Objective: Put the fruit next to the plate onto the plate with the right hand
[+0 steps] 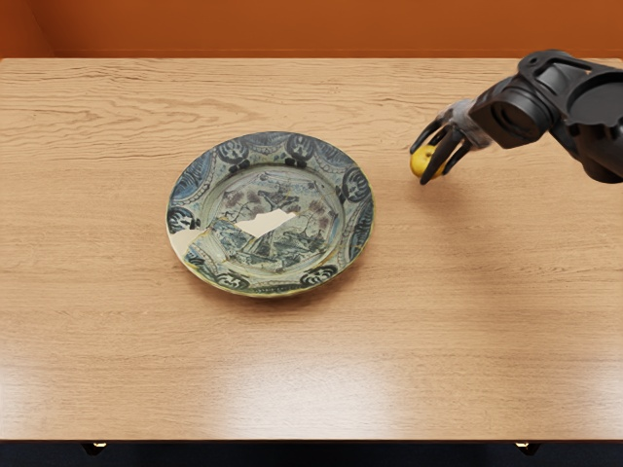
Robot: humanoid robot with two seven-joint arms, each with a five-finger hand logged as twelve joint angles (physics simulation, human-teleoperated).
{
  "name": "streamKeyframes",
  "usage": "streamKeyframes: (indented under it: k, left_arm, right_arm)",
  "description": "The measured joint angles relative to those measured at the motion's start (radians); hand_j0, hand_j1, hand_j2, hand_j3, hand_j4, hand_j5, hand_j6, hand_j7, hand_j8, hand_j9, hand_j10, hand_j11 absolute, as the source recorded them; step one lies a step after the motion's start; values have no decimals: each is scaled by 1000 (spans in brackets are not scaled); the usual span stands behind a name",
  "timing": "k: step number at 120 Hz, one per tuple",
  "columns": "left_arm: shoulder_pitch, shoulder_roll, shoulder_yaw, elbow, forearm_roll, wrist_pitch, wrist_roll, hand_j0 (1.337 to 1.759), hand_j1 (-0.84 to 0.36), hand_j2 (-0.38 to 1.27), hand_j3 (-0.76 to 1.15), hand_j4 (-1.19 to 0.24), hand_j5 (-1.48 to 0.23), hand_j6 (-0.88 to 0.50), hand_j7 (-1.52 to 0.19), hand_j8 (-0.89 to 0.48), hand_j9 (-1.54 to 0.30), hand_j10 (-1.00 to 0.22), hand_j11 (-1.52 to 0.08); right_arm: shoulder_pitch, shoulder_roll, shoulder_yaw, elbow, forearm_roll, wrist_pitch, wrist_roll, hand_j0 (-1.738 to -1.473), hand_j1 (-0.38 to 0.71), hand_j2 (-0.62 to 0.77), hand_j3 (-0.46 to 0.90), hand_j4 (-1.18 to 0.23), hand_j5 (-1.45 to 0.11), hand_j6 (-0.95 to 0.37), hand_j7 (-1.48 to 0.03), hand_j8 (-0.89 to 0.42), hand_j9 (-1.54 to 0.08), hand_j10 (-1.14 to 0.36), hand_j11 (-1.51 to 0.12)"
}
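Yellow fruit point(422, 161) sits right of the plate point(195, 187), near its rim but apart from it. Your right hand point(450, 138) is curled around the fruit, dark fingers point(440, 163) wrapped over its sides. Whether it is off the wooden table point(487, 321), you cannot tell. Confirm a firm hold, lift it clear of the rim, then carry it left over the plate's centre before releasing.

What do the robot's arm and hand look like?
The right arm is chunky and black, built of rounded drum-like joints. The right hand has a lighter grey back and thin black fingers. No cables or markings show.
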Motion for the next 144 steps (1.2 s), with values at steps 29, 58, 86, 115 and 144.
streamKeyframes:
  k: [29,58,86,115,144]
  left_arm:
    - [0,0,0,0,0,0,0,1658,349,0,0,0,0,0,0,0,0,0,0]
    - [0,0,0,0,0,0,0,1658,349,0,0,0,0,0,0,0,0,0,0]
    - [0,0,0,0,0,0,0,1658,349,0,0,0,0,0,0,0,0,0,0]
    - [0,0,0,0,0,0,0,1658,349,0,0,0,0,0,0,0,0,0,0]
    - [-1,0,0,0,0,0,0,1658,349,0,0,0,0,0,0,0,0,0,0]
  right_arm:
    - [-13,87,272,1,4,223,0,-1652,376,350,1,-749,-1164,-305,-1120,-277,-1166,-869,-1181]
    - [-47,201,336,0,-5,230,0,-1655,392,367,1,-805,-1204,-289,-1128,-258,-1188,-853,-1201]
    - [-60,215,338,1,-10,213,0,-1657,-10,139,0,-372,-524,-126,-496,-79,-522,-460,-524]
    - [-11,-44,357,9,170,328,0,-1658,-245,42,0,-113,-161,-29,-152,-5,-162,-146,-162]
    - [-144,-336,363,11,266,342,0,-1658,-317,13,0,-34,-49,-9,-46,-1,-49,-44,-49]
